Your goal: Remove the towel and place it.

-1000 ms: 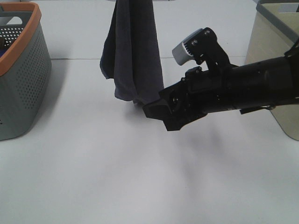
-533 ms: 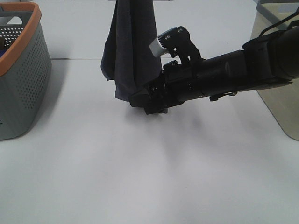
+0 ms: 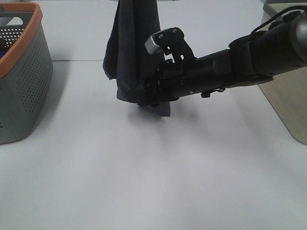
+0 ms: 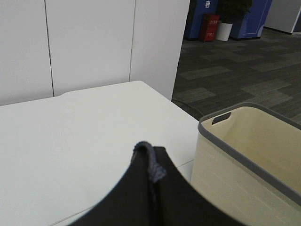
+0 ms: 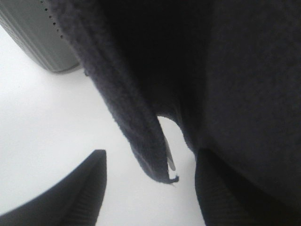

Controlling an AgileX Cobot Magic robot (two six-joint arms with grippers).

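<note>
The towel (image 3: 136, 48) hangs straight down over the white table (image 3: 144, 182), long axis vertical, its lower end just above the tabletop. Its top edge is pinched in the closed left gripper (image 4: 151, 188). The right gripper (image 3: 144, 93) sits at the towel's bottom, jaws spread, one hanging corner dangling between its fingers (image 5: 89, 188).

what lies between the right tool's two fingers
The lower corner of the towel hangs in the gap between the fingers of the open right tool, with the white table behind it. The right wrist view shows this.
</note>
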